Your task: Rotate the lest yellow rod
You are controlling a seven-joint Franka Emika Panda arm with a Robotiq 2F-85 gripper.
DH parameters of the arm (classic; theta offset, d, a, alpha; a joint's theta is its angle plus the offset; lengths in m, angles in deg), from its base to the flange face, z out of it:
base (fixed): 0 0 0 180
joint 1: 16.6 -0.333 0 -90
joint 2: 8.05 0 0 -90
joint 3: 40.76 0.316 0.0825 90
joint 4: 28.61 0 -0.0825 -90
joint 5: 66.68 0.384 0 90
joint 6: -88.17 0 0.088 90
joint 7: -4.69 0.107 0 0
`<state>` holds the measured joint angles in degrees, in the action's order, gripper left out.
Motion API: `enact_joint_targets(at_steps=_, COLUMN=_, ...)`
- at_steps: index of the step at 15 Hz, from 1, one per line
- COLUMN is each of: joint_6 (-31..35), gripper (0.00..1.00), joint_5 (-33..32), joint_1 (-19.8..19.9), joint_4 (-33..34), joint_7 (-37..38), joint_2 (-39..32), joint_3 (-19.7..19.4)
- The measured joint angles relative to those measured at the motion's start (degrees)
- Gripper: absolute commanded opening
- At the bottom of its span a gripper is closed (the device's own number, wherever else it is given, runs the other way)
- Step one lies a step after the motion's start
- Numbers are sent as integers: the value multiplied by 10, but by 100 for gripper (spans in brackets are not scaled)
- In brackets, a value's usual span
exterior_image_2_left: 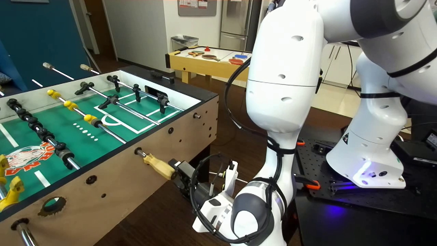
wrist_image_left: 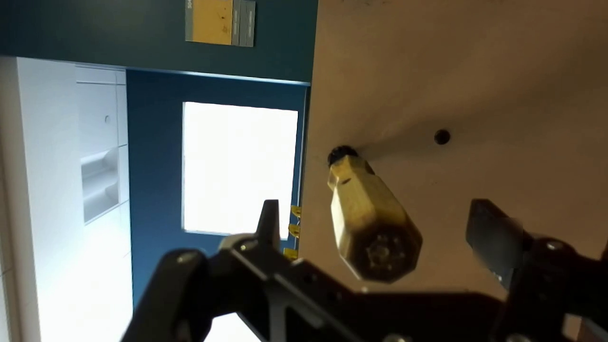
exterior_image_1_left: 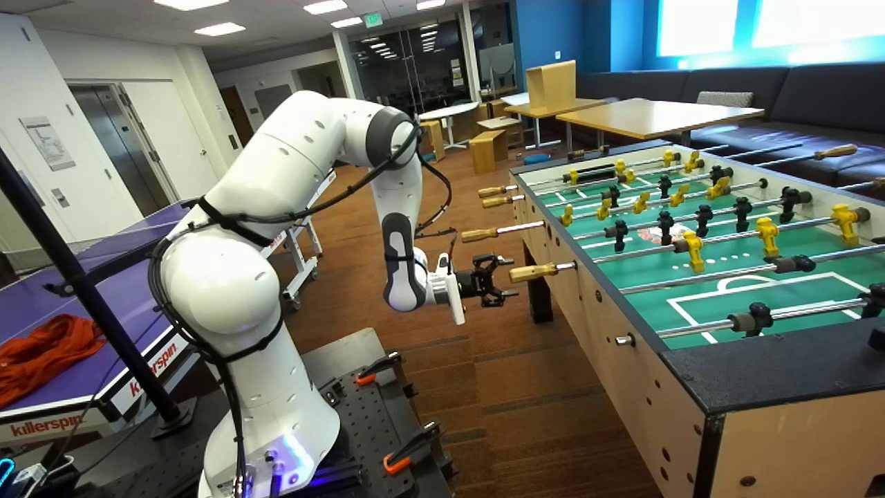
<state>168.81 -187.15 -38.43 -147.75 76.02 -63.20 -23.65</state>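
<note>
Yellow handle [exterior_image_2_left: 158,166] on its rod [exterior_image_2_left: 114,134]: butt toward me, long axis crosswise to the long edge of the foosball table [exterior_image_1_left: 605,332], jutting just below that edge, well in from both corners. Faceted, wooden-looking; butt dark, speckled pale. My claw [wrist_image_left: 377,209] spread; in the wrist view the butt shows between its fingers [wrist_image_left: 498,237], gap each side. Inboard, three yellow figures [exterior_image_2_left: 90,118] on that rod over green field [exterior_image_1_left: 795,292].

Rod handle [exterior_image_2_left: 159,166] yellow — tool [exterior_image_1_left: 510,278] black — playfield [exterior_image_2_left: 78,145] green (white lines [exterior_image_2_left: 42,178]); yellow players [exterior_image_1_left: 769,235], black players [exterior_image_1_left: 743,213].
</note>
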Motion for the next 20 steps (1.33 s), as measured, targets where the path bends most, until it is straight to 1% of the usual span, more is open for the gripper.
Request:
enact_joint_targets(at_steps=2, joint_6=0, gripper=100, joint_5=-5, joint_1=3, joint_4=5, joint_7=-1, joint_2=0, joint_3=1)
enact_joint_targets(at_steps=3, joint_6=0, gripper=75, joint_5=-7, joint_1=4, joint_4=7, joint_7=-2, joint_2=0, joint_3=1)
enact_joint_targets(at_steps=4, joint_6=0, gripper=74, joint_5=-8, joint_1=5, joint_4=9, joint_7=-2, joint_2=0, joint_3=2)
enact_joint_targets(at_steps=9, joint_6=1, gripper=34, joint_5=-10, joint_1=5, joint_4=15, joint_7=-3, joint_2=0, joint_3=3)
enact_joint_targets(at_steps=11, joint_6=10, gripper=20, joint_5=-10, joint_1=5, joint_4=16, joint_7=-3, joint_2=-2, joint_3=3)
enact_joint_targets(at_steps=12, joint_6=14, gripper=16, joint_5=-10, joint_1=6, joint_4=16, joint_7=-3, joint_2=-3, joint_3=3)
enact_joint_targets(at_steps=16, joint_6=15, gripper=16, joint_5=-10, joint_1=6, joint_4=16, joint_7=-7, joint_2=-4, joint_3=3)
enact_joint_targets(at_steps=18, joint_6=14, gripper=16, joint_5=-4, joint_1=5, joint_4=18, joint_7=-41, joint_2=-4, joint_3=4)
enact_joint_targets(at_steps=20, joint_6=13, gripper=16, joint_5=7, joint_1=1, joint_4=24, joint_7=-99, joint_2=-6, joint_3=4)
